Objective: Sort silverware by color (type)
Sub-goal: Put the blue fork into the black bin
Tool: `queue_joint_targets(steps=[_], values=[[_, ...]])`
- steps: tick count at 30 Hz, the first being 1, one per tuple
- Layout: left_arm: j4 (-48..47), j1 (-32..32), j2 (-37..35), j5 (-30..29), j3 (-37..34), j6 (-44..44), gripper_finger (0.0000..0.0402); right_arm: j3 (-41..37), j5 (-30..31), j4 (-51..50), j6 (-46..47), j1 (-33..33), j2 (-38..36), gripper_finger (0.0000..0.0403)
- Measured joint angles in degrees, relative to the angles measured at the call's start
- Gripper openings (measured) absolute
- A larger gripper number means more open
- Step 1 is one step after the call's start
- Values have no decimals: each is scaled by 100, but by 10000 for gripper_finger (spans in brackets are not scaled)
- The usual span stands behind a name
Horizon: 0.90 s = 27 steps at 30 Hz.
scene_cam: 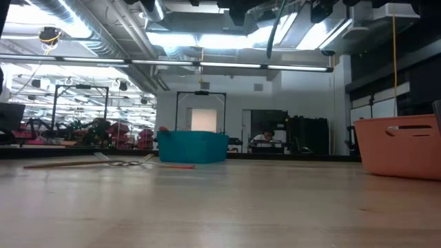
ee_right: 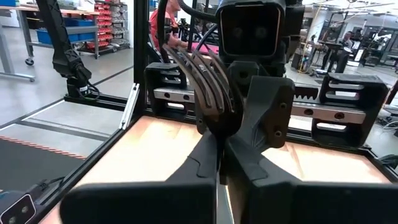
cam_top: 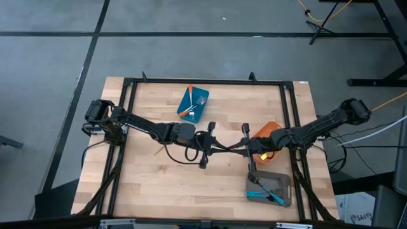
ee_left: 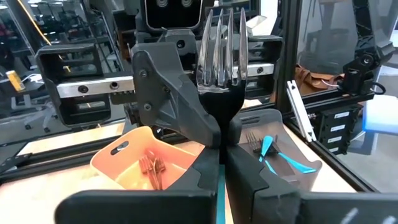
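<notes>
- Both arms meet over the middle of the table [cam_top: 159, 184]; the left end effector [cam_top: 208, 141] and the right end effector [cam_top: 243, 141] face each other, close together.
- Each wrist view shows that arm's own fingers pinched shut on a fork [ee_left: 222, 46] standing tines-up, with the other arm's open fingers just behind it. I cannot tell whether this is one shared fork.
- Judged a handover: the fork's long axis stands across the line between the two.
- Orange container [cam_top: 267, 130] sits nearest the right arm, grey container [cam_top: 283, 184] beside it, blue container [cam_top: 191, 95] farther off.
</notes>
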Motion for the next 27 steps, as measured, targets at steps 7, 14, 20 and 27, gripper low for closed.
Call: queue_joint_targets(steps=[7, 14, 20, 27], values=[[-12, 7, -2, -60, 0, -3, 8, 0, 237, 0, -2, 4, -2, 4], [-18, 9, -2, -61, 0, -6, 9, 0, 278, 2, -2, 7, -2, 2], [-21, 9, -2, -59, 0, -8, 10, 0, 282, 4, -2, 7, -2, 1], [-99, 15, 5, -99, -9, -43, 50, 15, 282, 88, -2, 4, -16, 0]])
